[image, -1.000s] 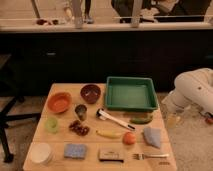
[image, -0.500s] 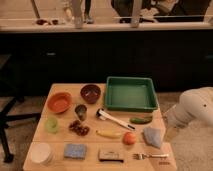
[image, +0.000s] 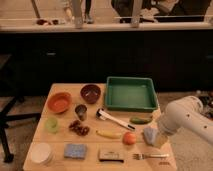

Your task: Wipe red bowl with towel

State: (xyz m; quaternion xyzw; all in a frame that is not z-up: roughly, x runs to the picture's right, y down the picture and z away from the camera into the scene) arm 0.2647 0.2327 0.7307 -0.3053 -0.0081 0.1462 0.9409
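While the arm hung higher off the right edge a second ago, the camera view now has it swung in and down. The end effector point(image: 159, 140) is low at the near right corner of the surface point(image: 62, 137), just beside the towel point(image: 149, 135), maybe touching its right edge. Jaws wide apart, nothing held. The towel lies on the surface between the tomato point(image: 129, 138) and the end effector. The red bowl point(image: 59, 102) is far left, well apart from the towel, left of the maroon bowl point(image: 90, 93). Meaning: reach nearly done, towel not yet grasped, wiping not begun. Next probably close on the cloth, then carry it leftward over the clutter.
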